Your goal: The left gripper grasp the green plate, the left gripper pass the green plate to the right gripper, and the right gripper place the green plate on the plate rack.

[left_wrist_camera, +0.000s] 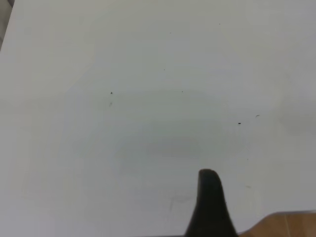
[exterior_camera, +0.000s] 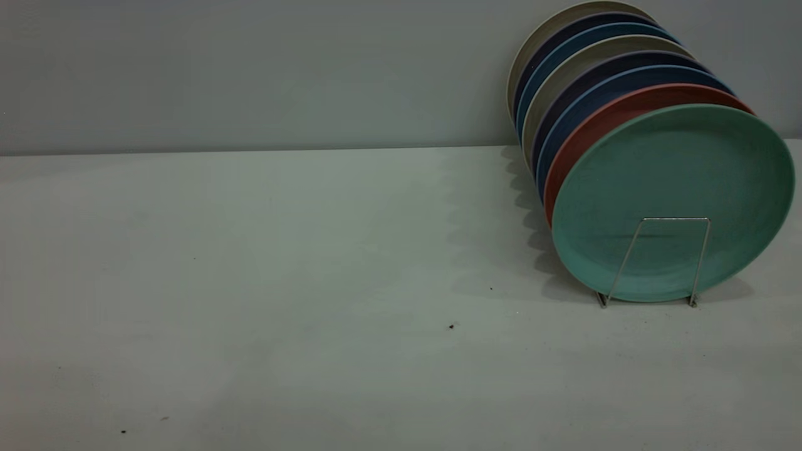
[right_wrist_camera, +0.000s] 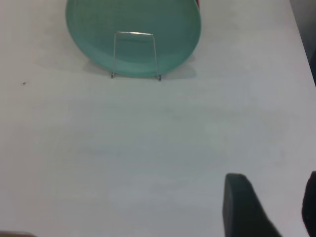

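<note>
The green plate stands upright at the front of the plate rack, leaning on the other plates, behind the front wire loop. It also shows in the right wrist view, with the rack's loop in front of it. My right gripper is open and empty, well back from the plate over bare table. My left gripper shows only as one black tip over bare table, with no plate near it. Neither arm shows in the exterior view.
Behind the green plate the rack holds a salmon-pink plate, dark blue plates and beige ones. The white table stretches left of the rack. The table's edge and wooden floor lie near the left gripper.
</note>
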